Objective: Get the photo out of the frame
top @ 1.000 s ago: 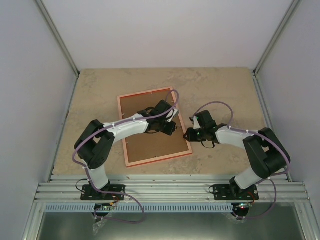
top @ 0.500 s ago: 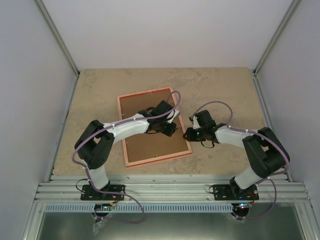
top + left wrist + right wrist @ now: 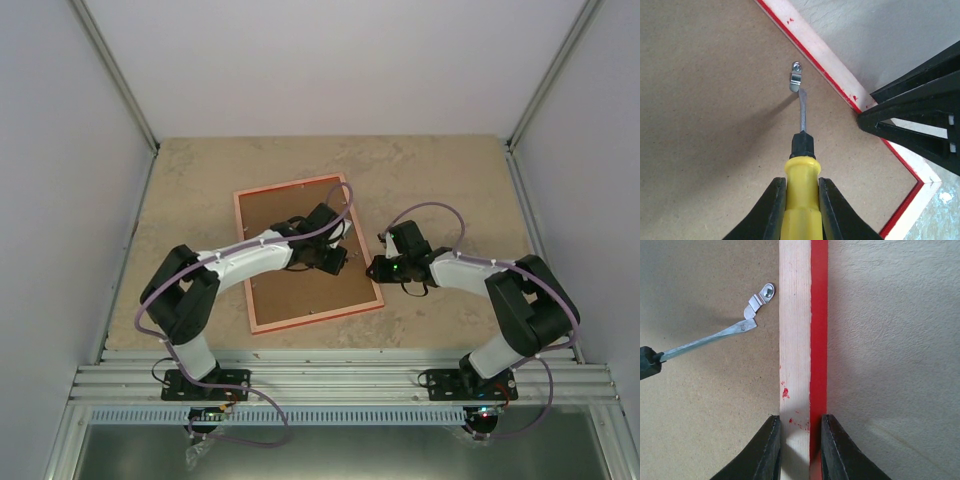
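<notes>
The left arm (image 3: 250,258) rises from its base at the near left, folds back at the elbow, and sends its white forearm right and away across the frame (image 3: 316,317). Its wrist is over the frame's right half. The right arm (image 3: 470,270) bends at its elbow on the far right and reaches left, low over the counter (image 3: 450,180), ending at the frame's right edge.

The left pincer (image 3: 801,182) is nearly closed, clamped on the yellow handle of a screwdriver (image 3: 802,145). The shaft points straight out from the fingers. Its flat tip meets the lower end of a small metal clip (image 3: 796,80) that is screwed to the board (image 3: 310,290) just inside the right rim.

The right pincer (image 3: 800,417) is narrowly parted and grips that rim, one finger on the board side and the other on the counter side. The pale wood strip with its red outer edge runs between them. A few red paint flecks mark the pale strip.

The frame lies flat on the counter, back up, left of the middle. Its long axis runs near to far, with the far end leaning a little to the left. Only the brown board and the pinkish rim show in the top view. The photo is hidden beneath the board.
</notes>
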You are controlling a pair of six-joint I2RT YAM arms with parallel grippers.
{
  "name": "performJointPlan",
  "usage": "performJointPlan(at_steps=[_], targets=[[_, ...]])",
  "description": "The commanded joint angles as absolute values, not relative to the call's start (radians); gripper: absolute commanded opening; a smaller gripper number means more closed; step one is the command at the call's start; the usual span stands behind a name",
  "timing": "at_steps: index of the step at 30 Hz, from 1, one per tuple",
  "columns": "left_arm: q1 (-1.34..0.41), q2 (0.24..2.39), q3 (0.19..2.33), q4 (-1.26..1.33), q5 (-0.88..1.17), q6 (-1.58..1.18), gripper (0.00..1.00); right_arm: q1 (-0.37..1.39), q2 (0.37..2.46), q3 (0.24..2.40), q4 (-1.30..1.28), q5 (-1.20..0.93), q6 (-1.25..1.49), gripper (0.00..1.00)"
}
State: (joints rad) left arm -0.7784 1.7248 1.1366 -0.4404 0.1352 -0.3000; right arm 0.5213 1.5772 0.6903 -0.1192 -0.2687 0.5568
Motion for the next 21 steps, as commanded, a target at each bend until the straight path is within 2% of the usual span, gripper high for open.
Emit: performJointPlan(at_steps=[1,10,21], targets=[[-0.773,1.713,1.101,-0.551,0.083,-0.331,0.00,0.525,1.567,0.666,-0.136,-0.226,0.571,0.01],[-0.763,1.663,1.081,-0.526,0.087,-0.355,0.00,0.525,1.565,0.663,-0.134,-0.224,0.579,0.01],[-0.661,1.579,1.020,-0.470,0.106,-0.413,0.00,0.525,1.532,0.650,-0.216,-0.211,0.544,0.01]])
